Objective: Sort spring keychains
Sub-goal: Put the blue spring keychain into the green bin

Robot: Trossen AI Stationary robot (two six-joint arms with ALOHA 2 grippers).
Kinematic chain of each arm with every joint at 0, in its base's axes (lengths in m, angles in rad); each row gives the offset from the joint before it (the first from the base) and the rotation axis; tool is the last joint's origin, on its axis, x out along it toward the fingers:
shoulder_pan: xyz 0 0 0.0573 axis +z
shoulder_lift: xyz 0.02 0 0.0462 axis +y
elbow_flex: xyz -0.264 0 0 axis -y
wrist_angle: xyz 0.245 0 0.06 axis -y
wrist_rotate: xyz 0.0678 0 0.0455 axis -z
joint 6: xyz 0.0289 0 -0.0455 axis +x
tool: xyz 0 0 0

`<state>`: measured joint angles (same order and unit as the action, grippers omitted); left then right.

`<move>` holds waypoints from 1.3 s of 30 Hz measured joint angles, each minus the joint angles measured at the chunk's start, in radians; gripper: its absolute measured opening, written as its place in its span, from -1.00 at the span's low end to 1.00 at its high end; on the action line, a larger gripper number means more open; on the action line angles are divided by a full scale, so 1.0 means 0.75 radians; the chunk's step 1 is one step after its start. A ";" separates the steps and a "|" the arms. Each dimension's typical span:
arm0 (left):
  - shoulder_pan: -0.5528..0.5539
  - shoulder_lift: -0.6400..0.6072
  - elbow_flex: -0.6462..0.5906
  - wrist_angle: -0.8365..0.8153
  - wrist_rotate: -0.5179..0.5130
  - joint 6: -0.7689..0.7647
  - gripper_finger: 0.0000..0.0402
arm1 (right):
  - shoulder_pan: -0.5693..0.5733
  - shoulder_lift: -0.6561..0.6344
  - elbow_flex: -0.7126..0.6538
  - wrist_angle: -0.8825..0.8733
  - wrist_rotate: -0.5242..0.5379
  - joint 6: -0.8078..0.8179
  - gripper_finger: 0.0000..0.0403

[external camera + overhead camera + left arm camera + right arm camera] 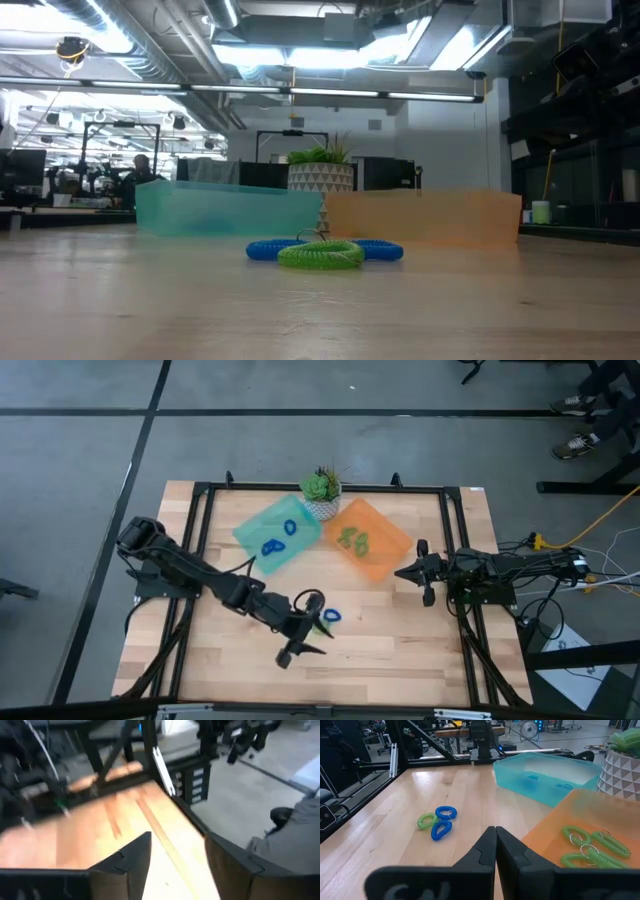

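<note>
The left arm reaches out across the wooden table (pixel 400 650) from its base at the left edge, its links stretched low toward the front middle, and its left claw (pixel 305 628) sits there with the fingers partly open, one finger (pixel 131 862) and its partner standing a little apart over bare wood in its own wrist view, pinching nothing. Just beside that claw lie three loose spring keychains on the table: two blue ones (pixel 442 822) and a green one (pixel 425 821), bunched together and touching; from table height the green coil (pixel 320 255) lies in front of the blue coils (pixel 270 248). The right arm is folded back at the right edge of the table, with the right claw (pixel 424 573) pointing toward the orange tray (pixel 390 550) and its fingers (pixel 482 851) pressed together, empty. Several green spring keychains (pixel 592 847) lie in the orange tray, and three blue spring keychains (pixel 280 537) lie in the teal tray (pixel 250 525), which sits beside the orange one. A small potted plant (pixel 322 487) stands behind the two trays, between their rear corners.
</note>
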<state>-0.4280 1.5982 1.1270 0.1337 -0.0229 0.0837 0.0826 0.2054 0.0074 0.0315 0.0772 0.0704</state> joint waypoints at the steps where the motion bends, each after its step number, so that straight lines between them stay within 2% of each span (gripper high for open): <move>1: -0.007 0.000 0.000 -0.032 0.006 -0.030 -0.10 | 0.000 0.000 0.000 0.000 0.000 0.000 -0.96; 7: -0.064 0.001 0.000 -0.168 0.067 -0.178 -0.10 | 0.000 0.000 0.000 0.000 0.000 0.000 -0.96; 17: -0.127 0.002 0.000 -0.204 0.064 -0.386 -0.10 | 0.001 0.000 0.000 0.000 0.000 0.000 -0.96; 26: -0.139 0.002 0.000 -0.444 0.061 -0.641 -0.10 | 0.000 0.000 0.000 0.001 0.000 0.000 -0.96; 39: -0.193 0.002 0.000 -0.582 0.053 -0.820 -0.10 | 0.000 0.000 0.000 0.000 0.000 0.000 -0.96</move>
<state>-0.5724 1.5997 1.1267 -0.3027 0.0170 -0.5313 0.0828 0.2054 0.0074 0.0315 0.0772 0.0704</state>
